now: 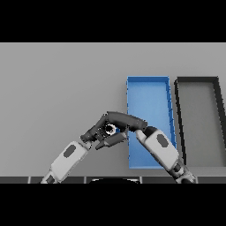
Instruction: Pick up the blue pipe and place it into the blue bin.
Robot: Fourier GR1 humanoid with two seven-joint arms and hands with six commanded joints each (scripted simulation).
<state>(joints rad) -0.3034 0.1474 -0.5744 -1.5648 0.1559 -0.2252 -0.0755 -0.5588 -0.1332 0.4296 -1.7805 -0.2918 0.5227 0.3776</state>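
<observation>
- The left arm point(66, 158) comes up from the lower left edge, white and grey, slanting toward the middle of the grey table point(57, 88).
- The right arm point(161, 150) comes up from the lower right edge and lies over the near part of the blue bin point(148, 86).
- The left hand point(93, 132) sits at table centre, just left of the bin's near left wall; whether its fingers are spread or curled cannot be told, as they run into the other hand.
- The right hand point(123, 121) reaches leftward past the bin's wall, dark fingers arched over the top and the thumb below, curled round a small object.
- The blue pipe point(117, 130) shows only as a small blue spot beside a pale round end, caught between the two hands, outside the bin and just beside its left wall. Whether it touches the table cannot be told.
- The blue bin is a long rectangular tray running away from the robot, its far part bare.
- A black bin point(178, 114) with a grey floor stands just to the right of the blue one, side by side, reaching about as far back.
</observation>
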